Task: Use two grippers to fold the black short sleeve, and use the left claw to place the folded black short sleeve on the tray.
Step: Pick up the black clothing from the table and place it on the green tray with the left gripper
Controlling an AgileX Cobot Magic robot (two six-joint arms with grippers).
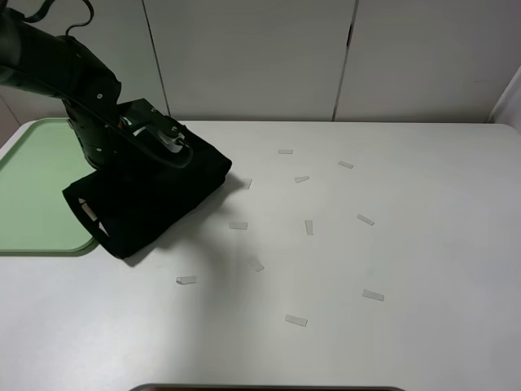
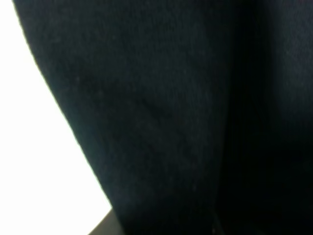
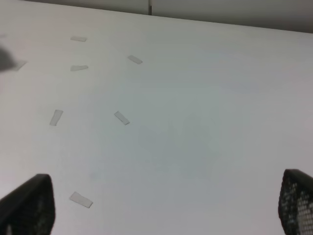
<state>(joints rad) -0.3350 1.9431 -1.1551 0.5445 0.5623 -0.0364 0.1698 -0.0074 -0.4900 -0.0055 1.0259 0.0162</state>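
Note:
The black short sleeve [image 1: 155, 204] is folded into a thick bundle that hangs from my left gripper [image 1: 167, 147] at the tray's right edge, its lower corner over the table. The left gripper is shut on its upper part, the fingers buried in cloth. In the left wrist view black cloth [image 2: 171, 122] fills almost the whole frame. The pale-green tray [image 1: 32, 187] lies at the far left, partly covered by the bundle. My right gripper [image 3: 161, 210] is open and empty over bare table, its fingertips [image 3: 29, 205] far apart. It is out of the exterior high view.
Several small pale tape strips [image 1: 309, 227] are scattered over the white table [image 1: 423, 244], from the middle to the right. They also show in the right wrist view [image 3: 122, 118]. White cabinet doors stand behind the table.

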